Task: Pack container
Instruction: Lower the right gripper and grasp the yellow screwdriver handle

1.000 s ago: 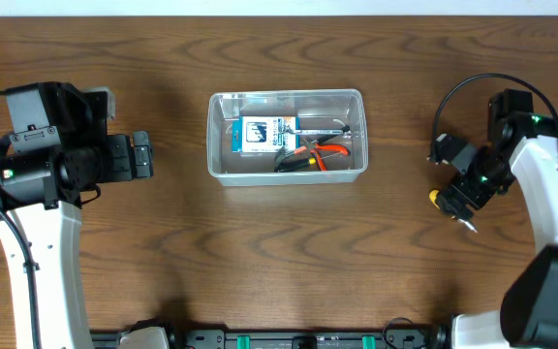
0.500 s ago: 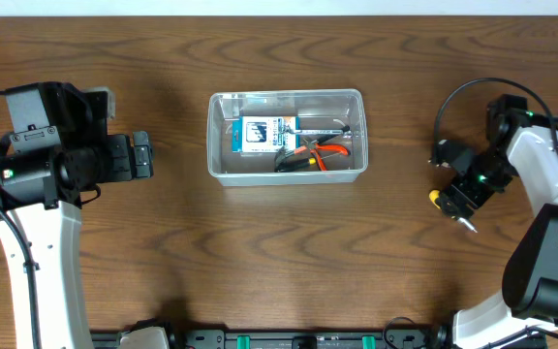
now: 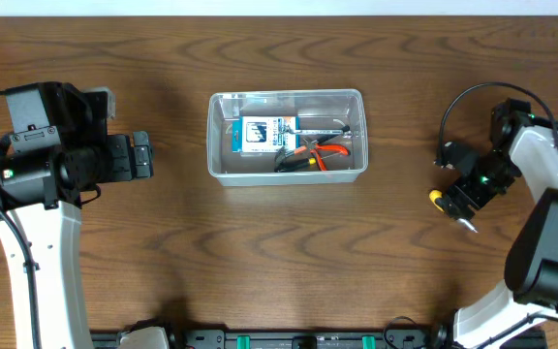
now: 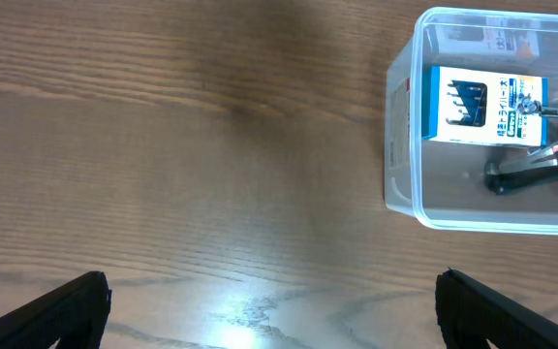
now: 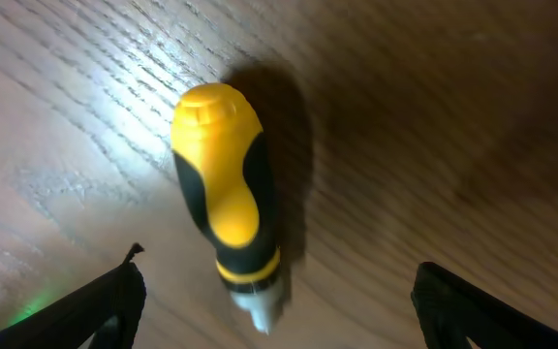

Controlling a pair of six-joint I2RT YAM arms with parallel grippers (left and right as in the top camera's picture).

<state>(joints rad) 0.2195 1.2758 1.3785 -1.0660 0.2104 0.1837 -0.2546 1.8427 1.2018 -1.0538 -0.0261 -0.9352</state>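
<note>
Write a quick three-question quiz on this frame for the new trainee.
1. True or false: the screwdriver already lies inside the container.
2. Which gripper has its fingers on either side of the screwdriver? A left, B right, C neither.
3. Fill in: the pliers in the container have ___ handles.

Key:
1. False. It lies on the table, well away from the container.
2. B. The right gripper is open, with the handle between its fingers.
3. Orange.
</note>
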